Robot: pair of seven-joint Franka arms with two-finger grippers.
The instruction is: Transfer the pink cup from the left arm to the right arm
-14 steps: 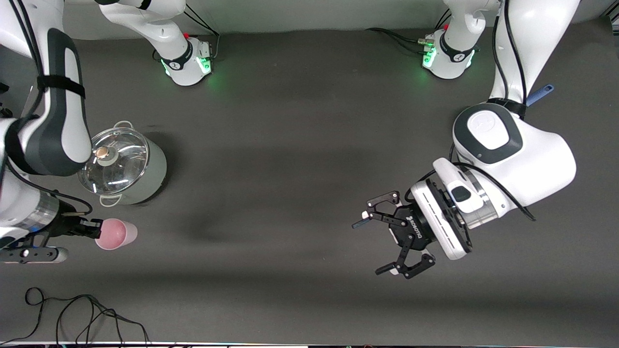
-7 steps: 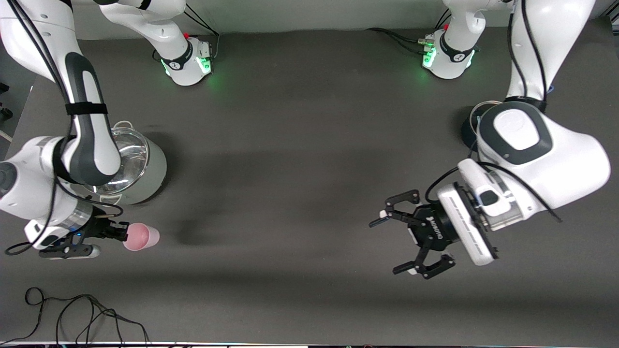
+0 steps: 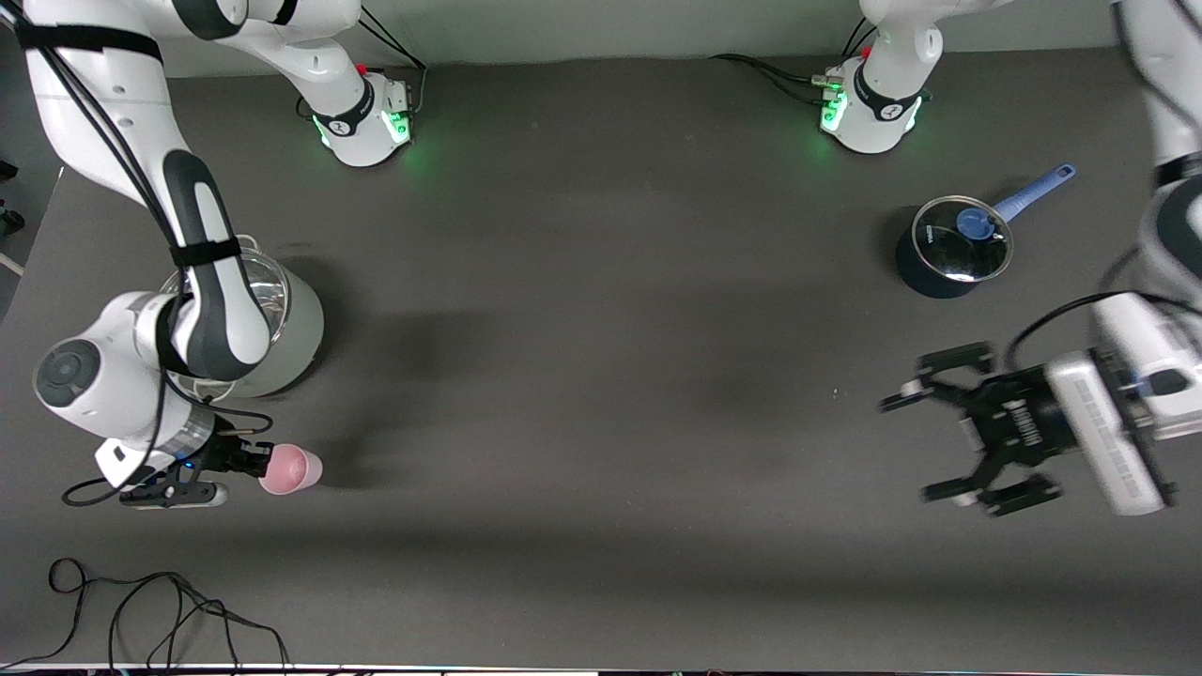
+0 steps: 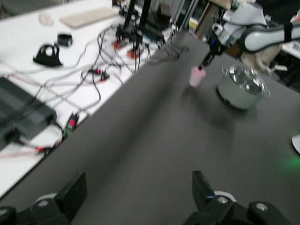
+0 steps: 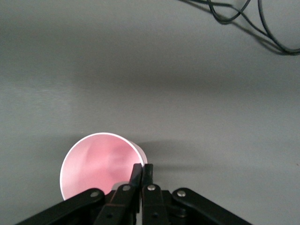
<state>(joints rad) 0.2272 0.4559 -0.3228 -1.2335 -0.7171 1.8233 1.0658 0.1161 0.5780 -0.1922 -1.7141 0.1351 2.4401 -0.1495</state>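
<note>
The pink cup is pinched by its rim in my right gripper, low over the table, nearer to the front camera than the lidded grey pot. In the right wrist view the fingers are shut on the rim of the cup, whose mouth faces the camera. My left gripper is open and empty over the table at the left arm's end. In the left wrist view the left gripper is wide open, with the cup and the right gripper small in the distance.
The grey pot has a glass lid and also shows in the left wrist view. A dark blue saucepan with glass lid and blue handle stands near the left arm's base. A loose black cable lies by the front edge; it shows in the right wrist view.
My right gripper carried the pink cup a little toward the table's middle and lower. My left gripper, still open, drew back toward the left arm's end, uncovering the blue saucepan.
</note>
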